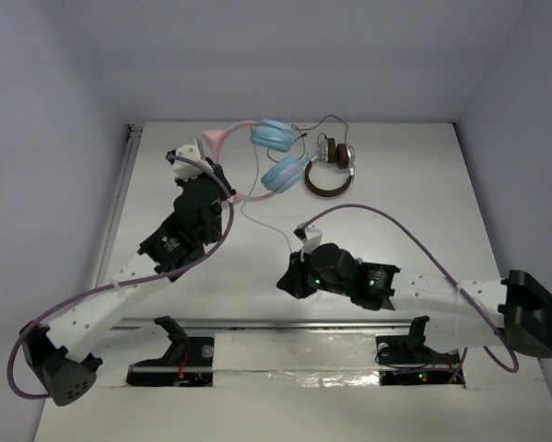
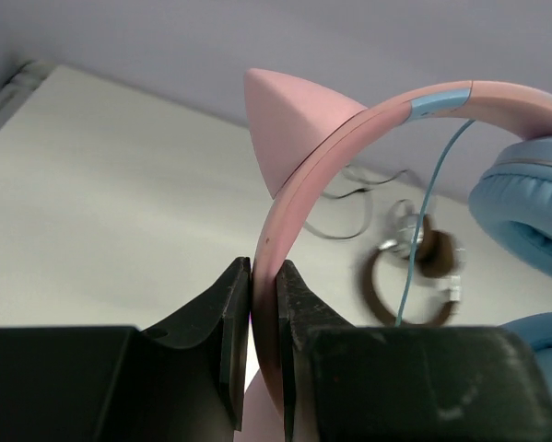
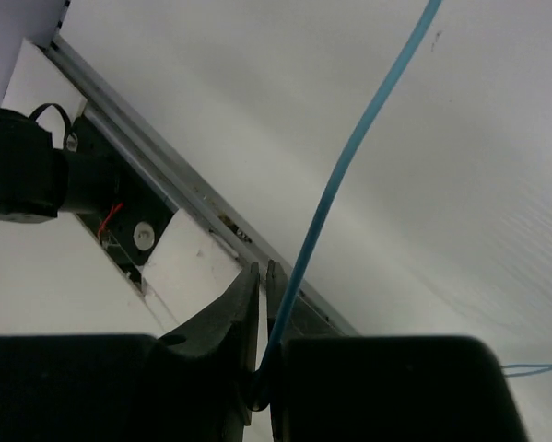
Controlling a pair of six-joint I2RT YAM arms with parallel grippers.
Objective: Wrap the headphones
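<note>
The headphones are held up over the back middle of the table, with a pink cat-ear headband and two light blue ear cups. My left gripper is shut on the headband, just below a cat ear, in the left wrist view. An ear cup shows to its right. The thin light blue cable runs from the headphones to my right gripper. In the right wrist view that gripper is shut on the cable, which rises in a slack curve from between the jaws.
Brown-and-silver headphones with a black cable lie just right of the blue ear cups; they also show blurred in the left wrist view. A metal rail runs along the near edge. White walls close in the back and both sides.
</note>
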